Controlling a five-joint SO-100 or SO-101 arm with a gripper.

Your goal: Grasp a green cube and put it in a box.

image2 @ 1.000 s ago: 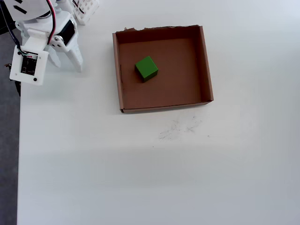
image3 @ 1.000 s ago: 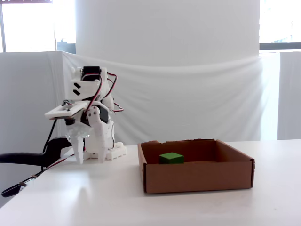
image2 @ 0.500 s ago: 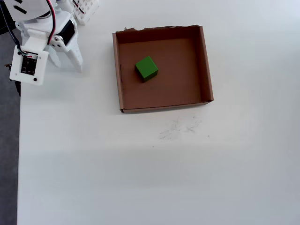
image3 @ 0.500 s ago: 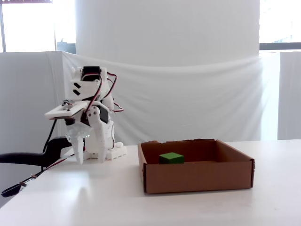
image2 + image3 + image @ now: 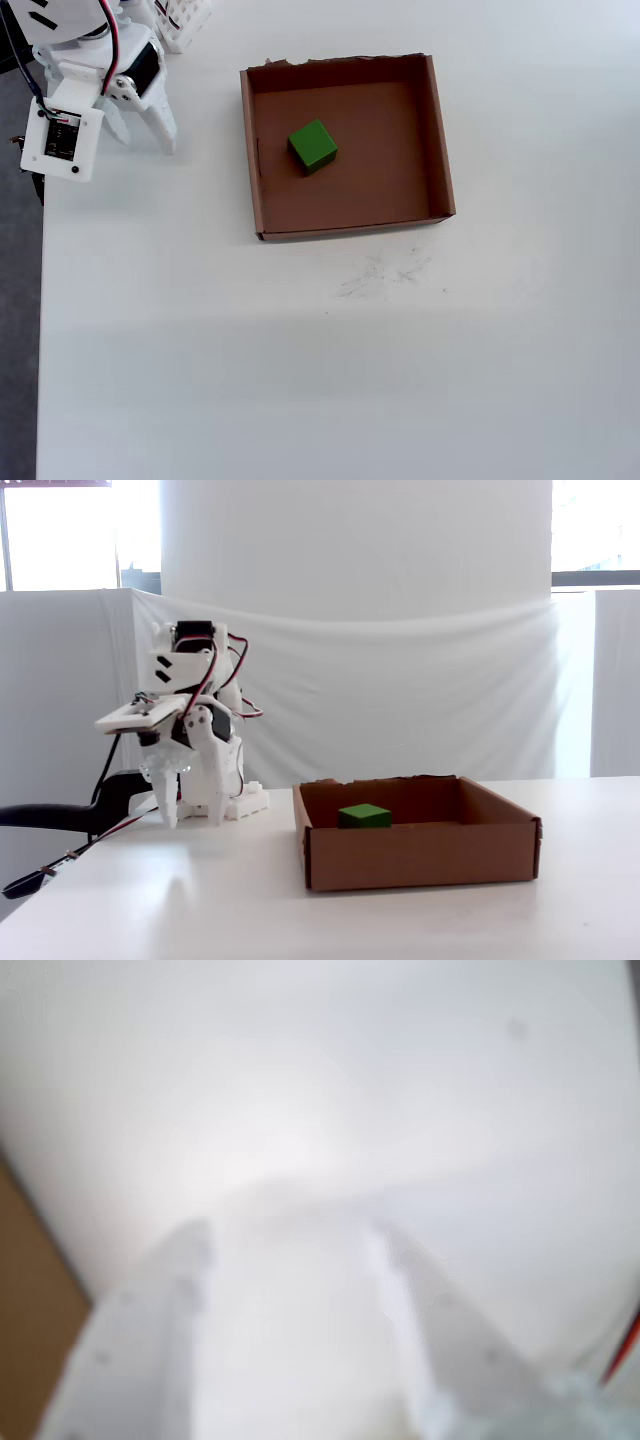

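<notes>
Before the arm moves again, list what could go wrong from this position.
1. The small bright-green cube already lies inside the shallow brown cardboard box; any new reach there could knock it about or shift the light box.
2. The pincer hangs low over the white table, left of the box in the overhead view; a sideways sweep might catch the box's near wall.
3. The wrist view is blurred, so it would guide a grasp poorly.

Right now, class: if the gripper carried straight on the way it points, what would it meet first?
The gripper points almost straight down, so it would probably meet the bare white table first, left of the box in the overhead view. The green cube lies off that line.
</notes>
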